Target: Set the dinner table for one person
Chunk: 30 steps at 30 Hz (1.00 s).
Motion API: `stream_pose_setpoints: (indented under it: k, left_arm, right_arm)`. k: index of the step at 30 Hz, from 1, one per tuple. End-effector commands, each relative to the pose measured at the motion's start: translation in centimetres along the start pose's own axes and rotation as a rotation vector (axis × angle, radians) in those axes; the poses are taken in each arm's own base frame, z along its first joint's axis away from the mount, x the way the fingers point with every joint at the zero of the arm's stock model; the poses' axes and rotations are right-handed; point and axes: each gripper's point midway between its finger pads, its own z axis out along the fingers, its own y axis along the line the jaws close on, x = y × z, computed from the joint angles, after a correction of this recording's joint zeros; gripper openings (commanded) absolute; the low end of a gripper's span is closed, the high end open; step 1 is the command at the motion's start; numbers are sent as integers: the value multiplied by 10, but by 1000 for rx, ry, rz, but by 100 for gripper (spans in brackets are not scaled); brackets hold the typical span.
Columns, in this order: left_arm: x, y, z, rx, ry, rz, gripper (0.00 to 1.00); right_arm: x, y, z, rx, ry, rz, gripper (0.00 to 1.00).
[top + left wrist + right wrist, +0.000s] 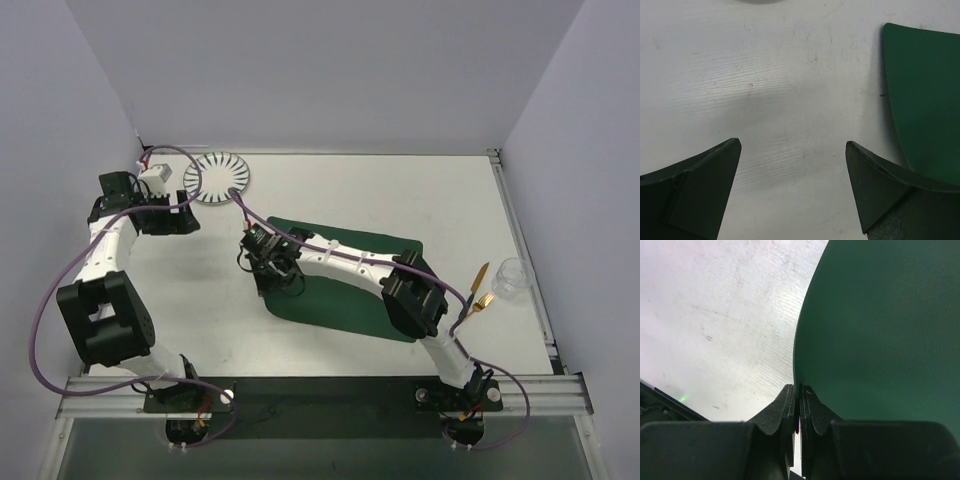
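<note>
On the white bench [400, 190] only the green placemat [335, 308] is laid, right claw [796, 388] clenched on its edge, left claw [793, 144] released; plate [217, 180], glass [512, 277], cutlery [484, 300] unplaced.

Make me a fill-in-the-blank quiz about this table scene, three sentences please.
The right gripper is ____ on the edge of the dark green rectangular placemat.
The left gripper hangs ____ above the white tabletop.
The clear plastic cup stands to the placemat's ____.
Answers: shut; open; right.

Matt placemat [340, 305], scuffed white dinner table [350, 190]
</note>
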Motion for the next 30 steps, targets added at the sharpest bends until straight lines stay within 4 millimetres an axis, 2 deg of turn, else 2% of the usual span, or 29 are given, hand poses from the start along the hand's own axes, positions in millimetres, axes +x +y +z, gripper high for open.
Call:
stream_pose_setpoints:
  k: [1,5,8,12,15,16,17,19,21,22,23,24,25,26,27,28,29,30]
  left_arm:
    - [1,-4,-9,29,-15,33,97]
    - [2,-1,-8,25,-10,32,97]
    - [1,0,-7,28,-12,27,97]
    - [0,-1,-5,37,-14,20,97]
    - [1,-3,-4,49,-10,13,97]
    - [3,-3,-3,56,-5,13,97]
    - [4,-3,-2,59,-1,11,97]
    - [7,-4,-2,67,10,7,95]
    - [11,-9,0,90,20,-8,87]
    - [14,-13,2,105,25,-24,84]
    - [15,-22,3,147,25,-26,80]
    - [23,-28,4,167,47,-31,71]
    - [27,-40,7,195,65,6,67]
    - [32,-46,8,205,81,29,61]
    - [39,-54,6,220,107,49,57]
    - [44,-66,8,247,127,106,49]
    - [49,-74,7,268,142,130,47]
    - [57,-87,3,315,173,137,45]
  right_arm:
    - [-2,11,-6,-43,-6,-43,0]
    - [21,27,-6,-106,48,-206,0]
    - [39,42,-4,-167,100,-266,0]
    - [47,36,4,-154,129,-236,0]
    - [42,37,2,-156,117,-234,38]
    - [36,42,-5,-172,98,-240,60]
    - [32,44,-8,-180,88,-245,70]
    - [25,50,-19,-206,60,-265,84]
    - [11,55,-36,-242,-10,-276,86]
    - [-4,54,-56,-267,-76,-265,91]
    - [-3,46,-51,-277,-103,-249,91]
    - [-9,39,-56,-286,-130,-221,91]
    - [-20,33,-75,-303,-180,-172,87]
    - [-22,1,-67,-261,-184,-101,84]
    - [-26,-14,-69,-248,-198,-60,82]
    - [-31,-27,-83,-241,-235,-2,75]
    - [-44,-53,-86,-214,-276,59,72]
    - [-32,-77,-80,-171,-260,103,70]
